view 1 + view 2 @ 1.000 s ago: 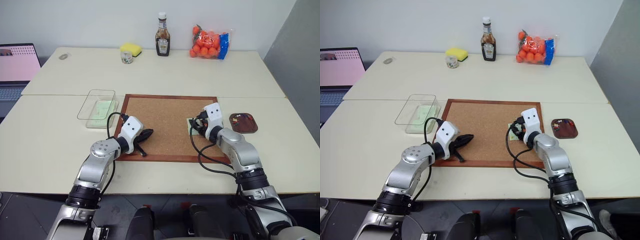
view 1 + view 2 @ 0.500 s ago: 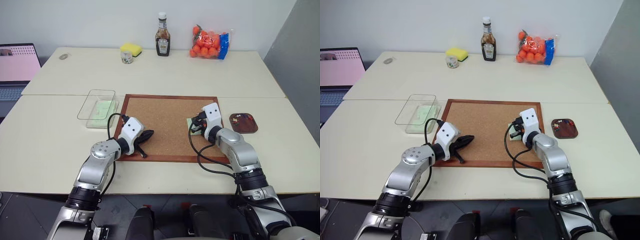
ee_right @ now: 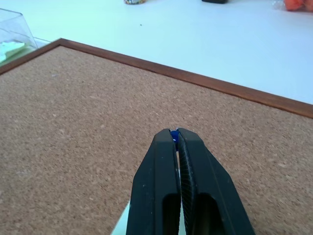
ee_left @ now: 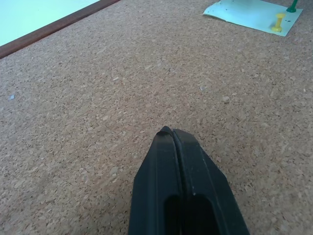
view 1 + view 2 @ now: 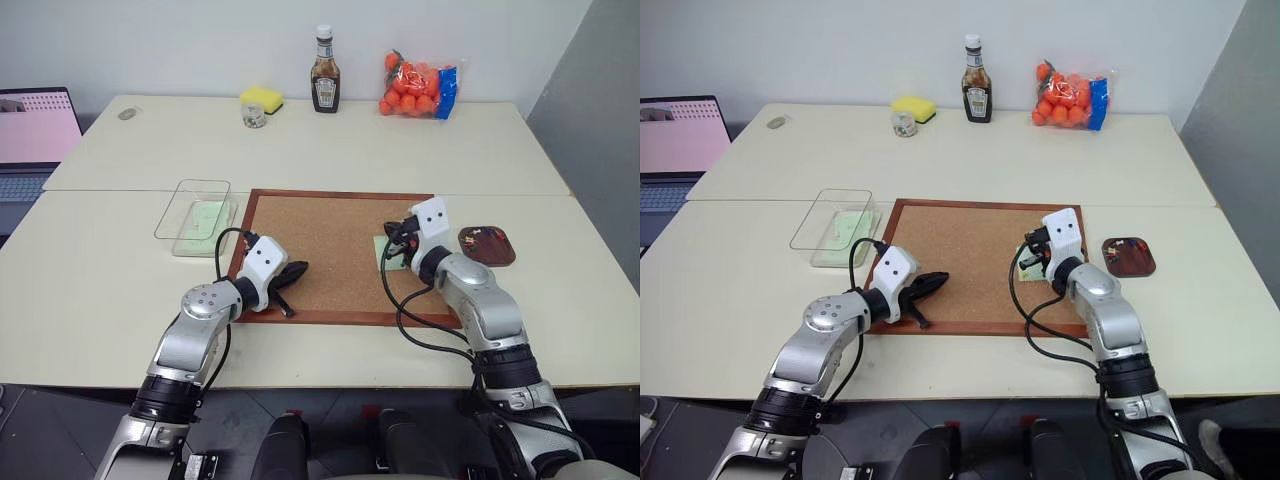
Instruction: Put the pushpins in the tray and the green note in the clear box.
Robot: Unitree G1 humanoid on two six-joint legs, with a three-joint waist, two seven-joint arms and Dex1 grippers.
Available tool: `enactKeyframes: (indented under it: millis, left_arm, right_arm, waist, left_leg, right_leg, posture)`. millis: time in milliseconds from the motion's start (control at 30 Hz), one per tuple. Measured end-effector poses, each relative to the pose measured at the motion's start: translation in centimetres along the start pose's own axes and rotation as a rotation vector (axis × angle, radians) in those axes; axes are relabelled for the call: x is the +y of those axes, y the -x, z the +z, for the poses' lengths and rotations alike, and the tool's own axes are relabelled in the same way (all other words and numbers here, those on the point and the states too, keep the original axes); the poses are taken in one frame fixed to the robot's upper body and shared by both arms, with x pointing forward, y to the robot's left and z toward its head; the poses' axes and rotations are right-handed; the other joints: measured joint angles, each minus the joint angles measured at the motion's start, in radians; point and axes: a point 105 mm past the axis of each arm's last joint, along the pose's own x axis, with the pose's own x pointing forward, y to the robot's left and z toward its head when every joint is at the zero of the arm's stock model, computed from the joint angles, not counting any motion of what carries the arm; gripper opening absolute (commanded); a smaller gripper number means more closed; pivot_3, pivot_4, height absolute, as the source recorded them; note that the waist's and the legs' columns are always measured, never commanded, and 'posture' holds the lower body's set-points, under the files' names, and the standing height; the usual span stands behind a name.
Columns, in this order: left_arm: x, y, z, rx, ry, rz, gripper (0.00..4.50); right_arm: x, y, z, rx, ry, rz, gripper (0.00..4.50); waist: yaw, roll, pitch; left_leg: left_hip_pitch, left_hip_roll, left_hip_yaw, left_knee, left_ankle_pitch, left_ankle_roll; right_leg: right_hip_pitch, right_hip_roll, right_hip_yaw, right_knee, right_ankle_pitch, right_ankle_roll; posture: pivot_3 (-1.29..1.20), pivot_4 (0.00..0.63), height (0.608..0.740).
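Right wrist view: the right gripper (image 3: 176, 133) has its black fingers pressed together on a small blue pushpin (image 3: 173, 133), whose head just shows at the tips. The gripper hangs over the corkboard (image 5: 320, 240), directly above the green note (image 5: 383, 247), which suggests the pin was holding that slip down and is bound for the tray.

The note lies flat near the board's right edge, thin pale paper with one corner slightly lifted. In the left wrist view a yellow pin (image 4: 279, 22) and a green pin (image 4: 292, 7) stand in it, so it cannot yet be lifted free.

The tray (image 5: 487, 246), a shallow dark reddish-brown oval dish, sits on the table just right of the board, with small coloured bits inside.

The clear box (image 5: 196, 213), transparent plastic with rounded corners, stands just left of the board; something pale green lies in it.

The left gripper (image 5: 295, 270) is closed on nothing and rests low over the board's granular cork, well apart from the note, apparently parked.

The board has a smooth reddish wood frame.
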Motion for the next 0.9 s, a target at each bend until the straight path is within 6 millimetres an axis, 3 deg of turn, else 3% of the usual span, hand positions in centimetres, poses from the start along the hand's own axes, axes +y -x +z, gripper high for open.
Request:
enactKeyframes:
  millis: [100, 200, 467, 867, 900]
  left_arm:
    - [-0.1, 0.0, 0.0, -0.002, -0.002, -0.002, 0.0]
    - [-0.2, -0.1, 0.0, -0.003, -0.003, -0.006, 0.0]
    - [-0.1, 0.2, -0.3, 0.005, -0.014, -0.005, 0.0]
    - [-0.4, 0.0, -0.3, -0.004, -0.025, -0.032, 0.0]
    - [-0.5, 0.0, -0.3, -0.005, -0.026, -0.034, 0.0]
  right_arm:
    - [-0.2, 0.4, 0.4, -0.02, 0.003, -0.01, 0.07]
    - [-1.7, 1.8, 1.4, -0.054, 0.012, -0.053, 0.07]
    - [-10.2, 8.7, 0.6, 0.031, 0.053, -0.356, 0.07]
    - [-13.0, 9.4, -3.1, 0.19, -0.006, -0.433, 0.07]
    - [-13.1, 9.3, -3.2, 0.194, -0.005, -0.435, 0.5]
  waist:
    - [0.0, 0.0, 0.0]
    - [0.002, 0.0, 0.0]
    - [0.0, 0.004, -0.002]
    - [0.0, 0.009, -0.005]
    - [0.0, 0.009, -0.005]
  left_leg:
    - [0.0, 0.0, 0.0, 0.0, 0.0, 0.0]
    - [0.0, 0.0, 0.0, 0.0, 0.0, 0.0]
    - [0.0, -0.001, 0.001, 0.0, 0.0, 0.0]
    - [0.0, -0.003, 0.002, 0.0, 0.0, 0.0]
    - [0.0, -0.003, 0.002, 0.0, 0.0, 0.0]
  right_leg:
    - [0.0, 0.0, 0.0, 0.0, 0.0, 0.0]
    - [0.0, -0.001, 0.0, 0.0, 0.0, 0.0]
    - [0.0, -0.002, 0.001, -0.001, 0.0, 0.0]
    - [0.0, 0.0, 0.001, -0.001, 0.0, 0.0]
    - [0.0, 0.0, 0.001, -0.001, 0.0, 0.0]
  posture:
    - [0.0, 0.15, 0.74]
    - [0.0, 0.15, 0.74]
    - [0.0, 0.15, 0.74]
    - [0.0, 0.15, 0.74]
    - [0.0, 0.15, 0.74]
